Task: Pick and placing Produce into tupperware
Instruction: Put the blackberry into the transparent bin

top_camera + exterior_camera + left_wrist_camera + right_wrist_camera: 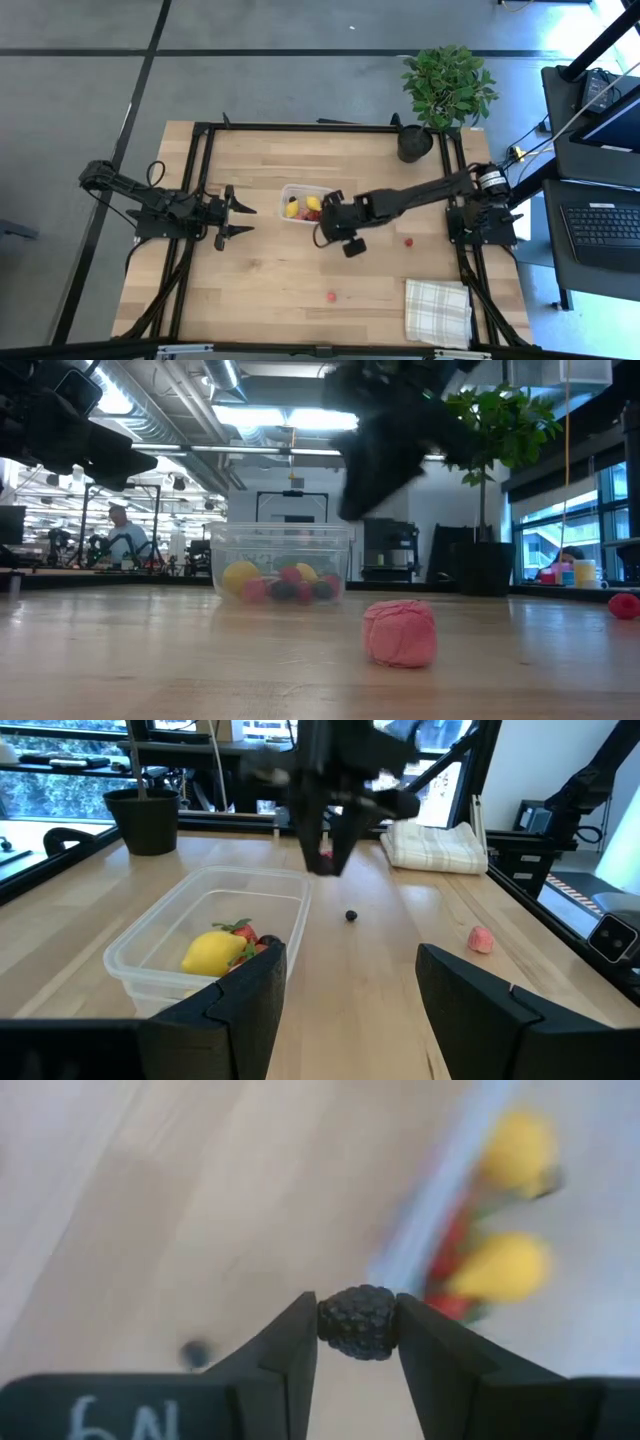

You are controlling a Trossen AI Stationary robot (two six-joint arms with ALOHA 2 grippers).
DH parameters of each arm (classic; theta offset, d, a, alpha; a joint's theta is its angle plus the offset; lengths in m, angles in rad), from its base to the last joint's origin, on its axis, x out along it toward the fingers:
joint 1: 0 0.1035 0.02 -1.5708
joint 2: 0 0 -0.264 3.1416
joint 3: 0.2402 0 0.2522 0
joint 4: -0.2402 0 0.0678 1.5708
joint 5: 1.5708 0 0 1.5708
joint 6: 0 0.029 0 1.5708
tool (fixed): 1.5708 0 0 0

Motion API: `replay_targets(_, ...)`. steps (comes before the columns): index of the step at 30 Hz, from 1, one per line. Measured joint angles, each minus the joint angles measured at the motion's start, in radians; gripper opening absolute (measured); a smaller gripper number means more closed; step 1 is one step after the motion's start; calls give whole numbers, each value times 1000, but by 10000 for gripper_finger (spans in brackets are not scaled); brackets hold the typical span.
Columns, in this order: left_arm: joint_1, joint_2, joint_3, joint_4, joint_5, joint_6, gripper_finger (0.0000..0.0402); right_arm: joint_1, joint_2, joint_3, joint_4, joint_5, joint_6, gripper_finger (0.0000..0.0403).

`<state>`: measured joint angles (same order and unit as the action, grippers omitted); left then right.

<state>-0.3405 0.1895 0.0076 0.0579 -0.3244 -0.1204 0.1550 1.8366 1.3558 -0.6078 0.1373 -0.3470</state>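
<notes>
Right claw (357,1325) pinching dark berry (357,1321) beside tupperware (296,191) (2 yellow pieces, red berries inside), left claw (236,217) open

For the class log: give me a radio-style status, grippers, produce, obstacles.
Right gripper shut on dark berry, beside the tupperware. Left gripper open, waiting left of it. Red pieces loose on the table; path looks clear.
</notes>
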Motion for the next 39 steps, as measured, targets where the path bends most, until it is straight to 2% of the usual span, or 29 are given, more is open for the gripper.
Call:
replay_targets(6,0,0,0,0,0,0,218,-70,-2,94,32,26,-2,130)
replay_targets(11,0,0,0,0,0,0,218,-133,-2,102,132,32,3,130)
replay_targets(16,0,0,0,0,0,0,218,-173,17,92,221,-71,13,130)
replay_targets(19,0,0,0,0,-1,0,218,-181,40,91,266,-109,25,130)
replay_targets(29,0,0,0,0,-5,0,218,-184,135,93,396,-116,19,130)
replay_targets(39,0,0,0,0,1,0,218,-208,199,90,413,-116,76,130)
